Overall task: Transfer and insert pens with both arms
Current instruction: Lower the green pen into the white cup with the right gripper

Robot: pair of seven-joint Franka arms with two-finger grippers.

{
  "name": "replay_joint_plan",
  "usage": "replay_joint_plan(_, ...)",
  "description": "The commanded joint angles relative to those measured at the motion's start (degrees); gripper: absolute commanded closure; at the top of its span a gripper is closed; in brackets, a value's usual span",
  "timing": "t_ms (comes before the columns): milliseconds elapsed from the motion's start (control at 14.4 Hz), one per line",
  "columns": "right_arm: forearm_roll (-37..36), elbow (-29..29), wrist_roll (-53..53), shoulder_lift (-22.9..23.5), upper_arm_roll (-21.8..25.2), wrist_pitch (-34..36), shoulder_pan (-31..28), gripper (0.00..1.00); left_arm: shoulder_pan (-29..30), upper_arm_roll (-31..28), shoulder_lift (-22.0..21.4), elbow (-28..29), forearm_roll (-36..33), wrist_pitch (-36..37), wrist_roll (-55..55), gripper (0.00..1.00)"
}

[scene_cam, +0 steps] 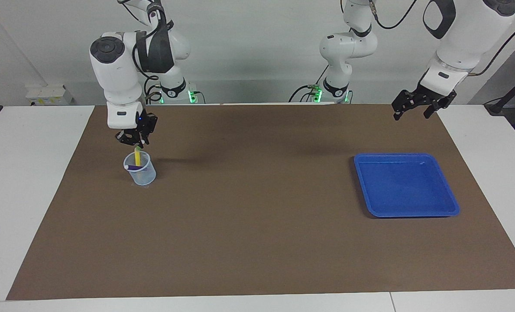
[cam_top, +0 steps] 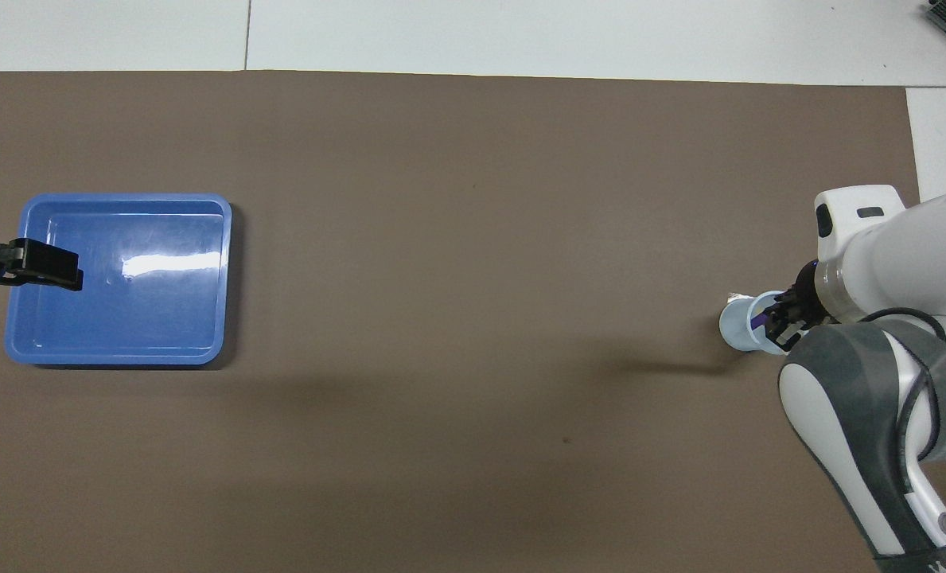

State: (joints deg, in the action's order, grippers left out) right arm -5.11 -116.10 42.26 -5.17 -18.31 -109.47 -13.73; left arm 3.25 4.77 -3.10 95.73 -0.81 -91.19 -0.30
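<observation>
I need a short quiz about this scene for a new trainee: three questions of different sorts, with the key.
1. True or false: the blue tray holds a pen.
2. Which gripper hangs over the cup? A) the left gripper B) the right gripper
3. Fill in: the pen that stands tallest in the cup is ____.

Key
1. False. The tray is bare.
2. B. The right gripper is shut on the green pen just above the cup. The left gripper waits open, up in the air by the tray's end of the table.
3. Yellow: the yellow pen. The purple pen lies lower in the cup.
</observation>
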Motion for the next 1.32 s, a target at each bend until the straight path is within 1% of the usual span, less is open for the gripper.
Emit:
replay_joint_plan(0, -1.0, -0.5, 1.1, 1.0, -0.2, -0.9, -0.3, 1.00, 0.1, -0.5, 0.2, -2.4, -0.2, 0.0, 0.2, 0.00)
replay_joint_plan(139, -1.0, 0.7, 1.0, 1.7, -0.2, 0.1, -0.4, 1.00, 0.1, -0.4, 0.0, -2.0, -0.1, 0.0, 0.2, 0.00)
replay_joint_plan(346, -1.0, 2.7, 0.5, 2.4, -0.6, 1.9, -0.2, 1.00, 0.3, -0.6, -0.2, -1.8, 3.7, 0.2, 0.2, 0.00)
replay_joint_plan(623, -1.0, 7.2, 0.4, 3.2, -0.7, 7.2, -0.2, 1.00, -0.4, -0.5, -0.2, -1.8, 3.8, 0.4, 0.1, 0.00)
replay_joint_plan(693, -1.0, 7.4, 0.4, 3.4, -0.7, 7.4, -0.2, 1.00, -0.4, -0.4, -0.1, -1.7, 3.8, 0.4, 0.0, 0.00)
replay_joint_plan(970, -1.0, 6.5, 0.4, 4.2, -0.7, 4.0, -0.4, 1.00, -0.2, -0.5, -0.2, -1.2, 3.8, -0.6, 0.0, 0.00)
replay_joint_plan(1247, -0.4, 2.3, 0.2, 4.2, -0.7, -3.0, -0.4, 1.00, 0.2, -0.6, -0.1, -1.5, 3.6, -1.3, 0.2, 0.00)
